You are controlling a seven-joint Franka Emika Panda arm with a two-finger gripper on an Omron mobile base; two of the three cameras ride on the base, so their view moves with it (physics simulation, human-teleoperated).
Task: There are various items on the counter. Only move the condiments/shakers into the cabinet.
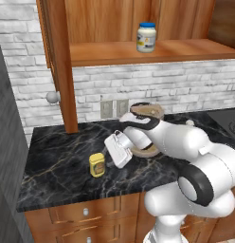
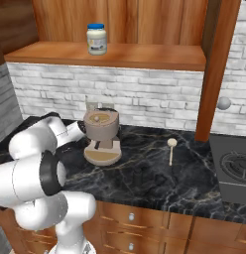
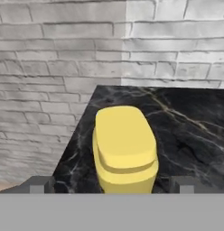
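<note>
A yellow squeeze bottle (image 1: 96, 164) stands on the black marble counter (image 1: 58, 156) near its front left. My gripper (image 1: 107, 158) is low beside it on its right, open. In the hand view the yellow bottle (image 3: 125, 149) is close and centred, with one fingertip (image 3: 39, 185) on each side of it and a gap between; the gripper (image 3: 111, 186) holds nothing. A white jar with a blue lid (image 1: 146, 37) (image 2: 96, 39) stands on the plank shelf of the brown cabinet (image 1: 185, 50).
The tan coffee machine (image 2: 101, 136) stands behind my arm by the brick wall. A wooden spoon (image 2: 171, 149) lies to its right. The tall cabinet door (image 1: 60, 61) hangs open over the counter's left end. A stove (image 2: 234, 168) borders the counter on the right.
</note>
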